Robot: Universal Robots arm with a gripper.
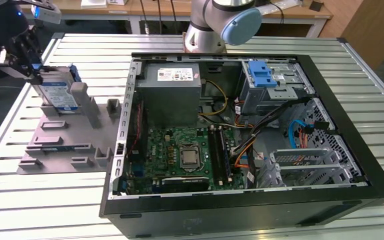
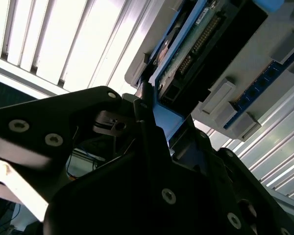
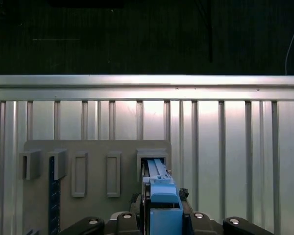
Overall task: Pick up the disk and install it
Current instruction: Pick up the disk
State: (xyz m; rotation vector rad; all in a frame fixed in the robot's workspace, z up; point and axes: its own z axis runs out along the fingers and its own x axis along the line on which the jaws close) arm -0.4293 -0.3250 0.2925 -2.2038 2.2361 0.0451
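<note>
Lying open on the table, the computer case sits to the exterior view's right of the grey holder. There the disk stands upright on edge in a slot, directly under the gripper, which is closing on its blue-framed top edge.

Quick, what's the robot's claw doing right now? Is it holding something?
End effector: closing, not yet holding the disk by its blue edge.
</note>
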